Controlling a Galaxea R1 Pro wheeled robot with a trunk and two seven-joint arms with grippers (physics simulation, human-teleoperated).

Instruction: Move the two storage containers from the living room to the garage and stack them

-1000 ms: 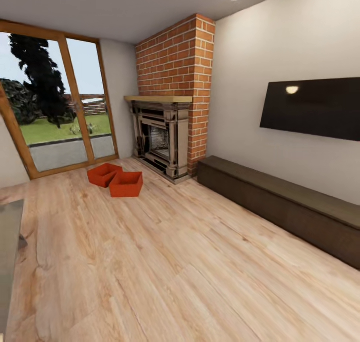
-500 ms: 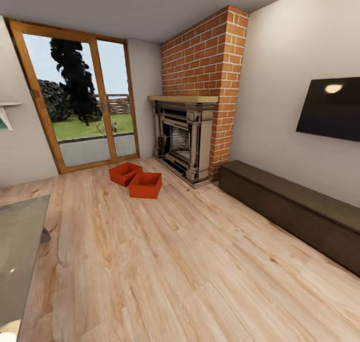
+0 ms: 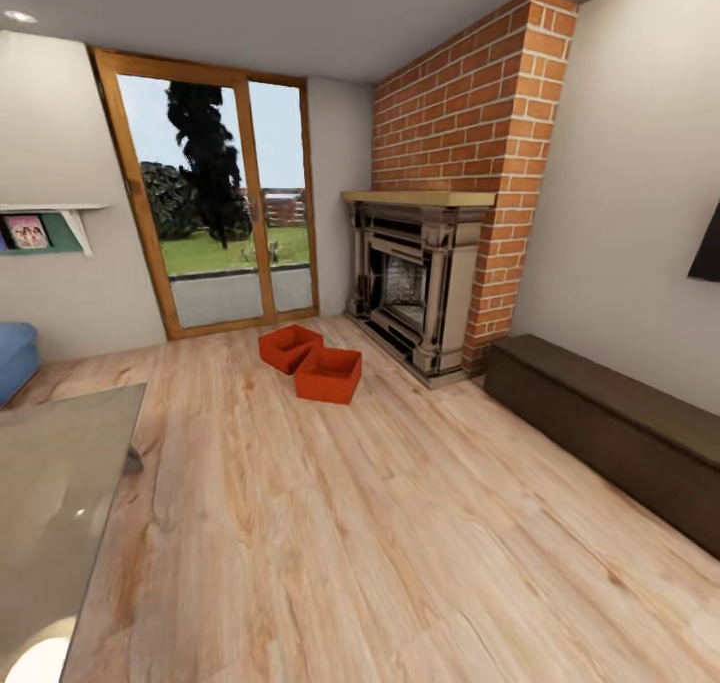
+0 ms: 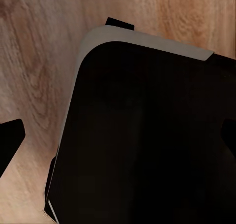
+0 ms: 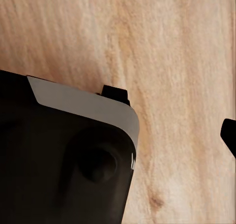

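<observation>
Both left fingers (image 4: pixel 10 140) spread wide (empty) above wood floor (image 4: pixel 29 47).

No legible txt, labels or nos. anywhere.

Two red-orange open storage containers (image 3: pixel 311 361) — touching, upright — on living-room wood floor (image 3: pixel 350 523)

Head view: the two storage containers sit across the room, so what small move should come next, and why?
Probably a short drive forward, veering slightly left. The two storage containers rest side by side on the wood plank floor between the glass doors and the fireplace, far beyond arm's reach. Both wrist views look down past the robot's base at floor.
</observation>
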